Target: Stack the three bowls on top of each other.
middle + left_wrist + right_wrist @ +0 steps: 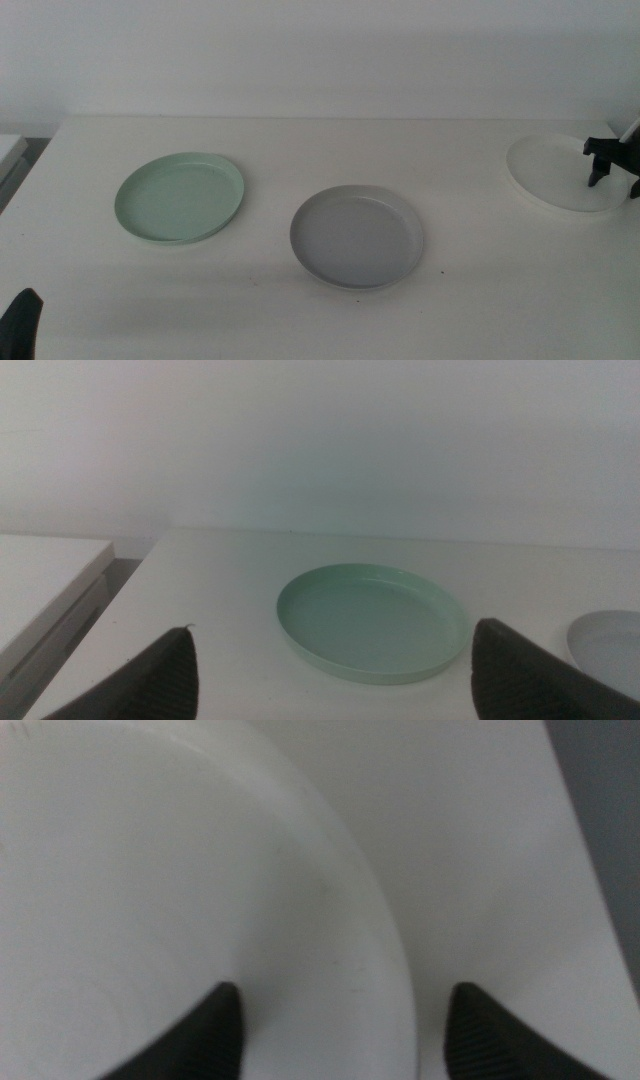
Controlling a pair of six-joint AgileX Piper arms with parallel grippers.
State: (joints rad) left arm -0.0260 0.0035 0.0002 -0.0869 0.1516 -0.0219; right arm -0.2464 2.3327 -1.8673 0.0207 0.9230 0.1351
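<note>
1. My right gripper (pixel 615 178) sat at the far right edge of the middle view, jaws spread, down over the white bowl (pixel 555 172).
2. Right wrist view confirmed it: right gripper (pixel 340 1030) released, nothing clamped. One jaw hung over the bowl's inside, the other over the bare table outside, with the white bowl's (pixel 150 900) rim running between them. Couldn't tell whether either jaw touched the rim.
3. White bowl lay flat at the right side of the table (pixel 330 310), toward the back, well apart from the other two.
4. My left gripper (pixel 22 320) waited at the bottom-left corner of the middle view; only a dark jaw tip showed there.
5. Left wrist view: left gripper (pixel 330 680) open wide, empty, both jaws low in frame, clear of everything.
6. Mint green bowl (pixel 180 197) lay flat on the left half of the table. In the left wrist view the mint green bowl (pixel 372 622) sat ahead of the jaws, between them, not touching.
7. Grey bowl (pixel 357 237) lay flat near the table's centre, slightly closer to the camera than the green one, a gap between them. Left wrist view caught only an edge of the grey bowl (pixel 605 645) beside the green.
8. All three bowls sat separate, upright, none on another.
9. Plain white wall (pixel 320 50) behind the table.
</note>
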